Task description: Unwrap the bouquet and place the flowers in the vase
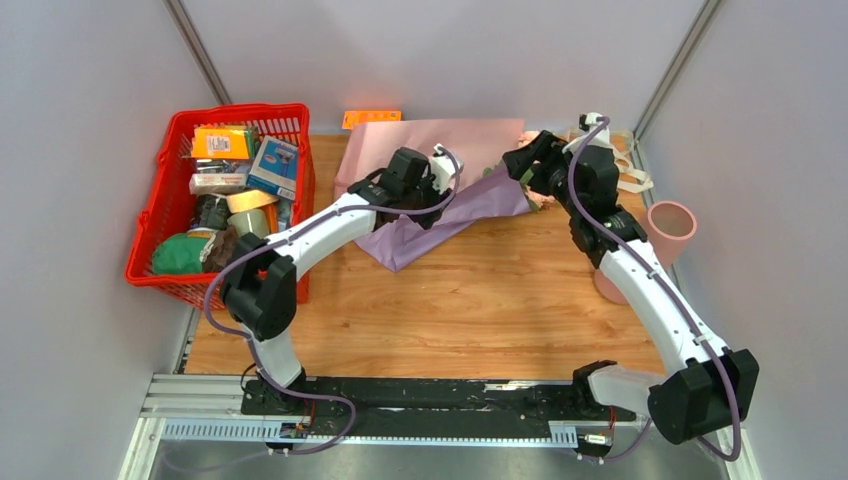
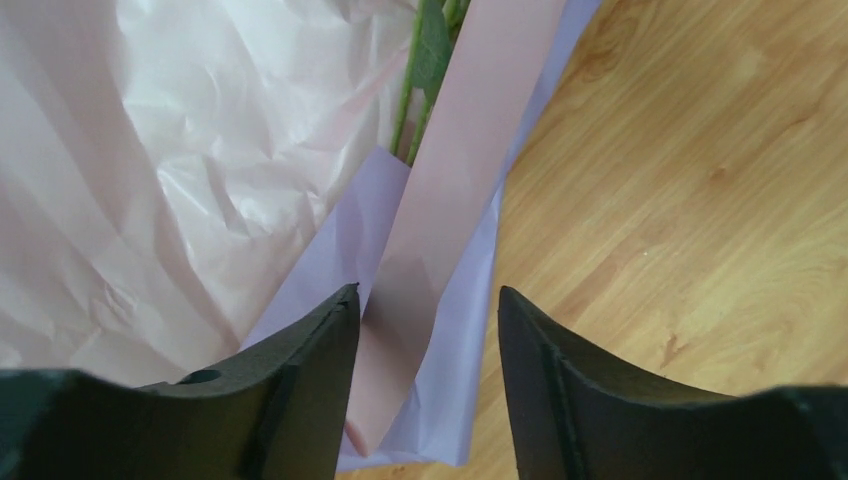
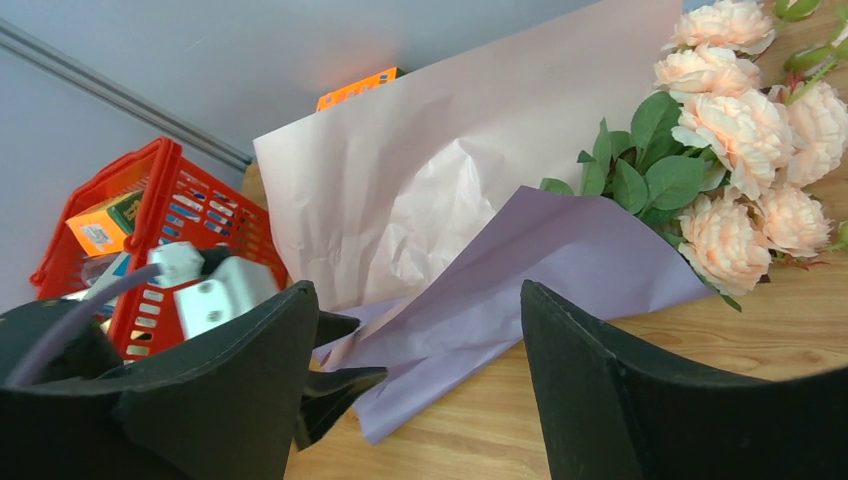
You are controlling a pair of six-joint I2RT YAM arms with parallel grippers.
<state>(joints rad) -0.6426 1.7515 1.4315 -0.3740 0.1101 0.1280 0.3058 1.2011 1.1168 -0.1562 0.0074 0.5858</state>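
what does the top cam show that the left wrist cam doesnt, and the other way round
Only the top view: the vase by the table's right edge, the red basket on the left, and the right arm.
Only the left wrist view: green stems tucked between the paper layers, and a pink paper fold lying between the open fingers of the left gripper.
Both: the lilac wrapping paper and the wooden table.

Crinkled matt paper wrap (image 2: 150,150); wood-grain table (image 2: 700,200); plastic basket (image 1: 240,110).
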